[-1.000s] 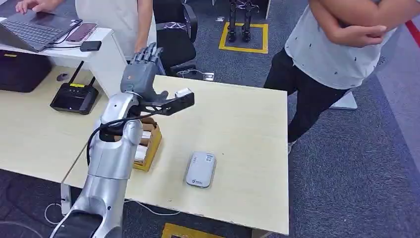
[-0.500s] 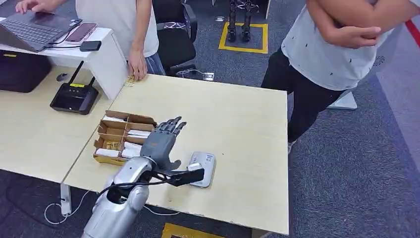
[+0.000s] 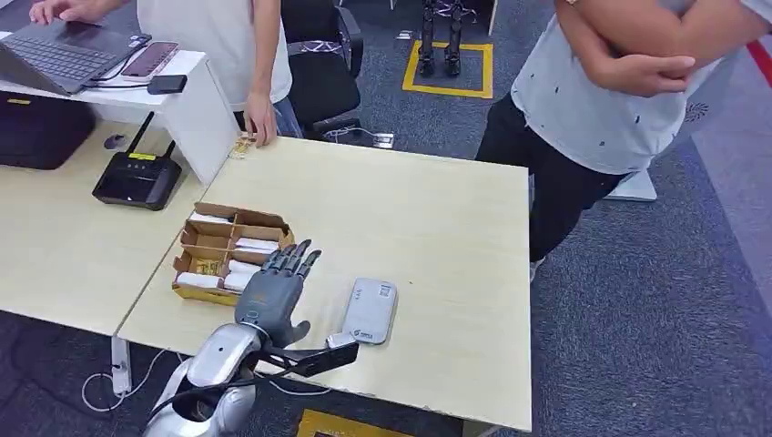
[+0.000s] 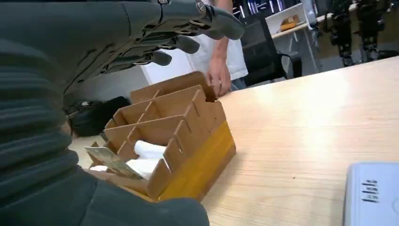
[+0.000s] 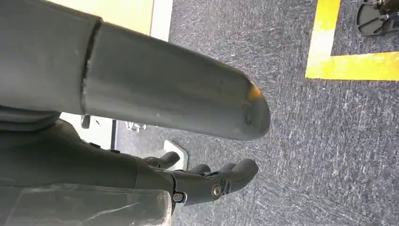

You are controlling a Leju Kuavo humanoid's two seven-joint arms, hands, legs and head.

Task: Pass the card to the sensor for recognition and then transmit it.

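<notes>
Left hand [image 3: 270,296]: over counter [image 3: 437,228] near edge, fingers [image 3: 293,260] straight and apart, nothing grasped.
Right hand [image 5: 207,183]: hangs over carpet, fingers partly curled; released.
Card [image 3: 244,269]: yellowish, lying in box [image 3: 193,291] compartment, just beside left hand.
Sensor [image 3: 370,310]: grey, flat on counter, right of left hand, apart.

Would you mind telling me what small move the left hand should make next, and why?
Probably a short reach left and down into the cardboard box to grip a card. The left hand hovers open beside the box, holding nothing, and a yellowish card lies in a near compartment. The grey sensor sits on the table with nothing on it.
</notes>
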